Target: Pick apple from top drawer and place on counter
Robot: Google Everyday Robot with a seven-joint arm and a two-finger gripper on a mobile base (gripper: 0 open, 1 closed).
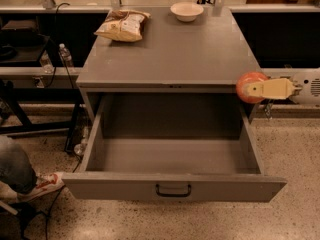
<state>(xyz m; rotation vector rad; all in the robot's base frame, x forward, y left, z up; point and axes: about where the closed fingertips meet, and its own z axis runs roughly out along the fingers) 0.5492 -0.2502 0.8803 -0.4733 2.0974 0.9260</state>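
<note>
My gripper (252, 88) comes in from the right and is shut on the red-orange apple (246, 83). It holds the apple in the air at the front right corner of the counter (170, 49), level with the counter's edge. The top drawer (172, 156) is pulled wide open below, with a black handle (173, 190) on its front panel. Nothing shows inside the drawer.
A white bowl (186, 11) sits at the back of the counter, right of centre. A chip bag (123, 25) lies at the back left. A person's leg and red-white shoe (30, 181) are on the floor at the left. A water bottle (65, 57) stands by the cabinet's left side.
</note>
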